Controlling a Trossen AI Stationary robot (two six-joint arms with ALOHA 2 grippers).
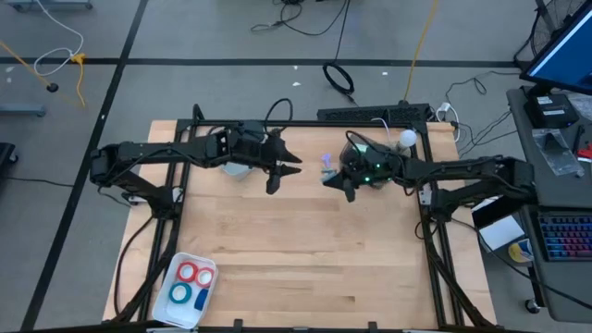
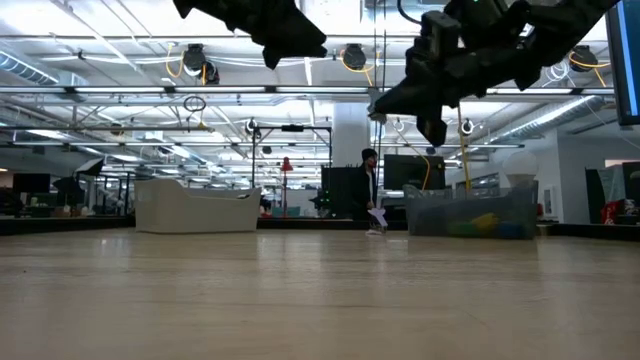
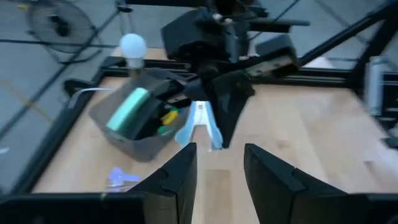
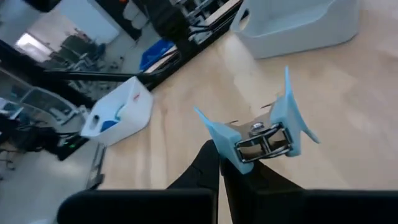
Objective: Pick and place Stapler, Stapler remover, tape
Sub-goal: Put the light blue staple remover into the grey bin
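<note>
Right wrist view: the right gripper (image 4: 219, 163) has its fingers pressed together on the lower edge of the staple remover (image 4: 261, 138), a pale blue winged claw with a metal hinge, carried in the air above the wooden table (image 4: 348, 99).
High view, right arm: reaches in from the right, remover (image 1: 327, 165) at its tip near the far middle of the table, well apart from the white tray (image 1: 175, 310) at the near left corner.
Tray contents: red and blue tape rolls (image 1: 194, 274) already lie inside.
High view, left arm: left gripper (image 1: 283, 166) hangs opposite, close to the right one; fingers part-spread, nothing between them in its wrist view.
Grey bin: (image 3: 134, 121) holds a green item; stapler not clearly made out.
Handling, judged: remover looks light, stiff plastic over sprung steel; smooth wings likely slippery, could pivot in a narrow pinch. Best hold is across the hinge body, not the wing tips.
Risk, judged: edge grip may let it twist on release.
</note>
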